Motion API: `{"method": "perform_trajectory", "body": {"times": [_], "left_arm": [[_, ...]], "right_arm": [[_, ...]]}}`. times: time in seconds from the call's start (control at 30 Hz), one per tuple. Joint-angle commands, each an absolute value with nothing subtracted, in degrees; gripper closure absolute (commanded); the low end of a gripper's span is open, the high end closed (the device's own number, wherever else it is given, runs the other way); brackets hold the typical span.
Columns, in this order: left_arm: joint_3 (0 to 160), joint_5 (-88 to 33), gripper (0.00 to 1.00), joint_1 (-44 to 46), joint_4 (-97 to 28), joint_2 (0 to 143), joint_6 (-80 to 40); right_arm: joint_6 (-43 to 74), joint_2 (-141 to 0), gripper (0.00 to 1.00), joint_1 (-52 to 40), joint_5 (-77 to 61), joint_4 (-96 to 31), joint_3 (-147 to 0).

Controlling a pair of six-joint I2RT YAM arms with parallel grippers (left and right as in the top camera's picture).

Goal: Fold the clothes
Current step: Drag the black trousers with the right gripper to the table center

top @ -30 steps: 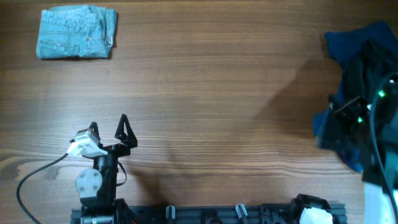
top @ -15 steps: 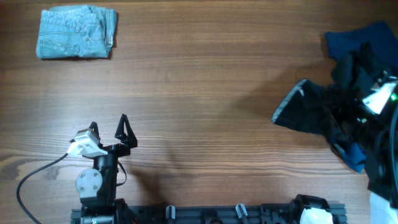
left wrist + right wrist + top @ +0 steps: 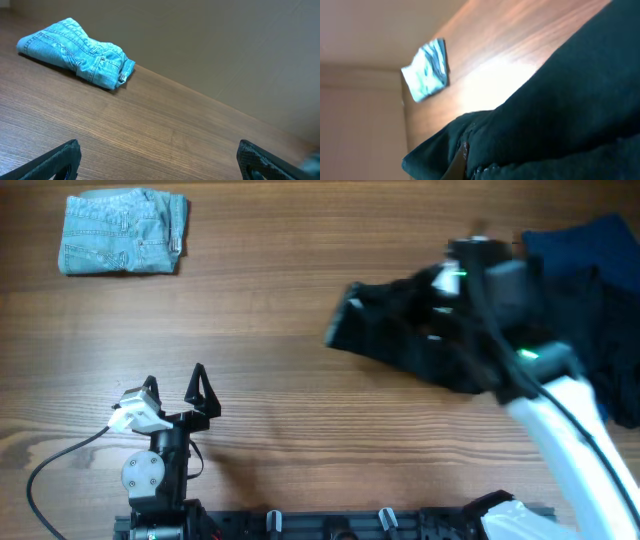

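A black garment [image 3: 400,330] hangs spread at the middle right, gathered under my right gripper [image 3: 445,290], which is shut on it with its fingers buried in the cloth. The same dark fabric [image 3: 560,110] fills the right wrist view. A dark blue garment [image 3: 570,245] lies at the far right edge, partly under the black one. Pale-blue denim shorts [image 3: 123,232] lie folded at the far left corner, and show as denim shorts [image 3: 75,52] and, blurred, as denim shorts [image 3: 426,70]. My left gripper [image 3: 175,385] stands open near the front left, fingers [image 3: 60,160] wide apart over bare wood.
The wooden table [image 3: 300,430] runs bare between the denim shorts and the black garment. The right arm's white link [image 3: 570,430] slants across the front right. A dark rail with clips [image 3: 380,520] runs along the front edge.
My right gripper has swung from the far right edge up and to the left, pulling the black garment out of the pile toward the table's middle. The left arm has not moved.
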State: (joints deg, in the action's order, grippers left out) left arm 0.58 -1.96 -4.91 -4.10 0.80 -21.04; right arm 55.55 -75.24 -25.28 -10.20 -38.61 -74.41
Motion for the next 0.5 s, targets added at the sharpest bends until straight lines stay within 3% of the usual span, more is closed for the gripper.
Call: {"method": "perform_trajectory", "body": {"times": [0.0,0.23,0.47], "left_arm": [[0.32,-1.43,0.00,-5.26,-4.36,0.38,-19.88],[0.32,-1.43,0.00,-5.26,-4.36,0.38,-19.90],[0.32,-1.43,0.00,-5.26,-4.36,0.38,-19.90]], "right_arm": [[57.47,-82.17,0.96,-31.70,-2.98,-34.04,-75.79],[60.10,-97.49,0.96,-40.45,-3.27,-24.27,-75.79],[60.18,-102.67,0.94,-45.08,-4.25,-14.46,-75.79]]}}
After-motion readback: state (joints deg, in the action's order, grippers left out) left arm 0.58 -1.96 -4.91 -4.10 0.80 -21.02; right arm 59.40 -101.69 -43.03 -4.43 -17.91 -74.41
